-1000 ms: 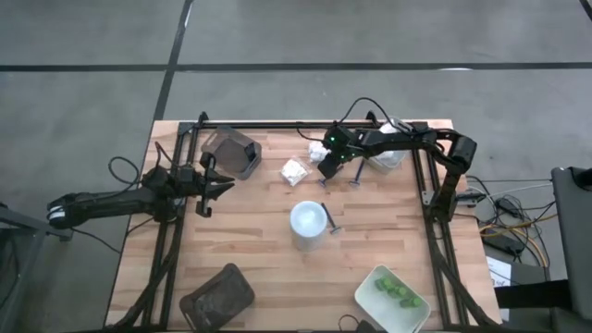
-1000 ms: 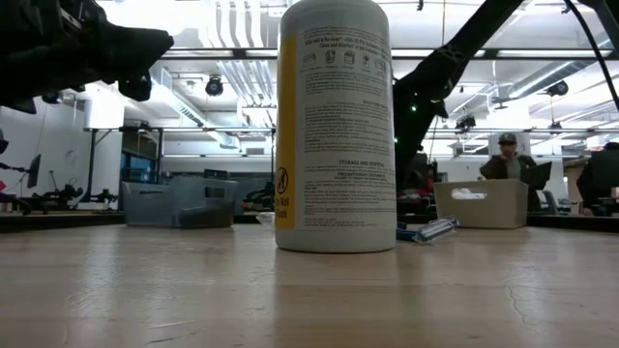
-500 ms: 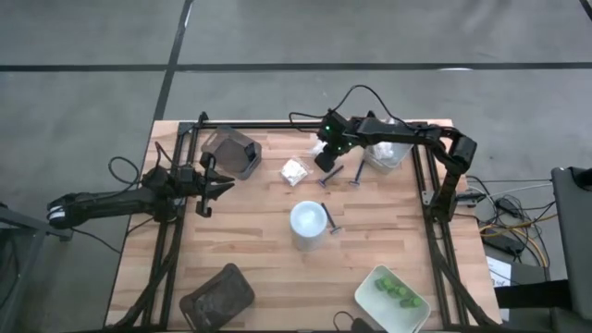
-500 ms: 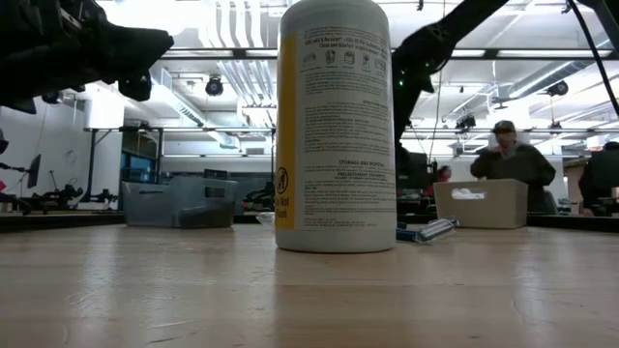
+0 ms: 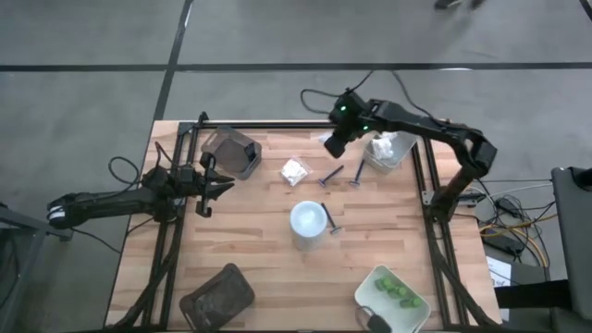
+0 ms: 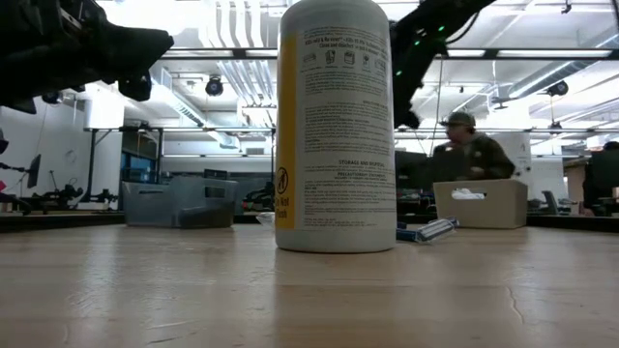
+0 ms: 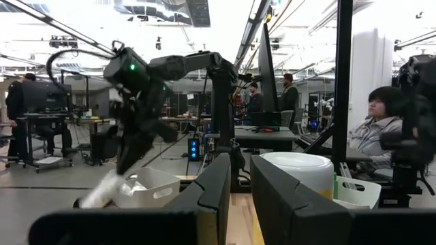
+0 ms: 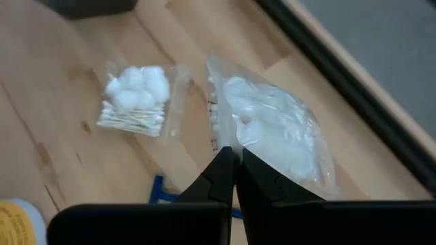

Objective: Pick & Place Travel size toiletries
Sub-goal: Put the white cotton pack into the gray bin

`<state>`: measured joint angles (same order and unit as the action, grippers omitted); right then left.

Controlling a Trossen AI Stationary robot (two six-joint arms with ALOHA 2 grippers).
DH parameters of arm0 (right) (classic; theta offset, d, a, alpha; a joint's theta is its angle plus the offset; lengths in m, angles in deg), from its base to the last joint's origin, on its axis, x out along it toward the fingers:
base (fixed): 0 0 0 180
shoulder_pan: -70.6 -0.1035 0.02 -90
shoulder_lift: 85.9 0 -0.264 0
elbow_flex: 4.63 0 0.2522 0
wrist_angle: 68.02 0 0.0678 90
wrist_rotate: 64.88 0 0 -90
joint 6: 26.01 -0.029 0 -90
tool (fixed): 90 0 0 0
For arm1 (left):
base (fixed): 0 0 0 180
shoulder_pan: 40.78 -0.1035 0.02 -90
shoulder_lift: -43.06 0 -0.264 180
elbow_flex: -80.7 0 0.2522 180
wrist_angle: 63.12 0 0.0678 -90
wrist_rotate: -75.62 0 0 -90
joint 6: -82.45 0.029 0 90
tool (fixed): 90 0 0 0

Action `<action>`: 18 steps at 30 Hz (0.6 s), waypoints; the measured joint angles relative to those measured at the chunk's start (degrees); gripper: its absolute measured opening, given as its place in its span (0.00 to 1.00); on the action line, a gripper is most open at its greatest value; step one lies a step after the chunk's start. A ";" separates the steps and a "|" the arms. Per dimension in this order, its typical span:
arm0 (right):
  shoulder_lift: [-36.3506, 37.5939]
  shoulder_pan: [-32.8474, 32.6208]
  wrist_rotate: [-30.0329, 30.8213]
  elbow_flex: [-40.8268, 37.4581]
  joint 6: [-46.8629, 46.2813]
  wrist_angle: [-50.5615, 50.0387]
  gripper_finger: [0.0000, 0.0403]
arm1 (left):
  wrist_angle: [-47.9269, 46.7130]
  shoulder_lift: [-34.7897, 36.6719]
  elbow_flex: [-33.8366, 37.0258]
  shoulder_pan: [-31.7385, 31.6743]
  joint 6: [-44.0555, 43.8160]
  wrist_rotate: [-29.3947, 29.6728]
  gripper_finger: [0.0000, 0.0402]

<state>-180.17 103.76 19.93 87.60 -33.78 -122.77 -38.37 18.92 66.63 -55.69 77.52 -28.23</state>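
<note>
- Upper centre of the high view, above the table's far edge: a white packet (image 8: 272, 133), a clear bag of white lumps, is up off the wood, caught by one edge.
- Pinching it is the right gripper (image 8: 233, 153), fingers pressed together on the bag's near edge. The bag's long side trails straight away from the fingertips, so it hangs forward of the pincer rather than beneath it.
- Just right of that gripper in the high view sits a pale tray (image 5: 388, 165) with more white packets in it. That is the nearest container, by judgement a short swing away. The dark tray (image 5: 231, 153) at upper left lies well apart.
- Which tray is the target cannot be told from these views. Either way, the move depends on carrying the trailing end of the bag over the rim before letting go.
- On the boards below, a second packet (image 5: 294, 171) lies flat, two razors (image 5: 330, 174) just to its right, and the white-capped bottle (image 5: 308, 220) stands mid-table.
- Left of centre in the high view, the left gripper (image 5: 205, 183) hovers with a narrow gap between its fingers, holding nothing. The right arm is clearly the nearer one.
</note>
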 joint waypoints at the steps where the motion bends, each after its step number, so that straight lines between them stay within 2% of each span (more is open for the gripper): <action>1: 1.17 0.73 0.02 -0.10 -0.12 -0.30 0.02 | 0.01 0.00 0.00 0.02 0.00 0.00 0.16; 7: 8.51 4.86 0.97 -1.48 -1.04 -2.19 0.02 | -0.02 -0.02 0.00 0.01 0.00 0.00 0.16; 18: 16.91 14.64 8.52 -6.90 -3.83 -4.23 0.02 | -0.02 0.00 0.00 -0.01 0.00 0.00 0.16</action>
<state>-163.26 118.40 28.45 80.69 -37.61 -127.00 -38.38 18.92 66.63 -55.70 77.52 -28.23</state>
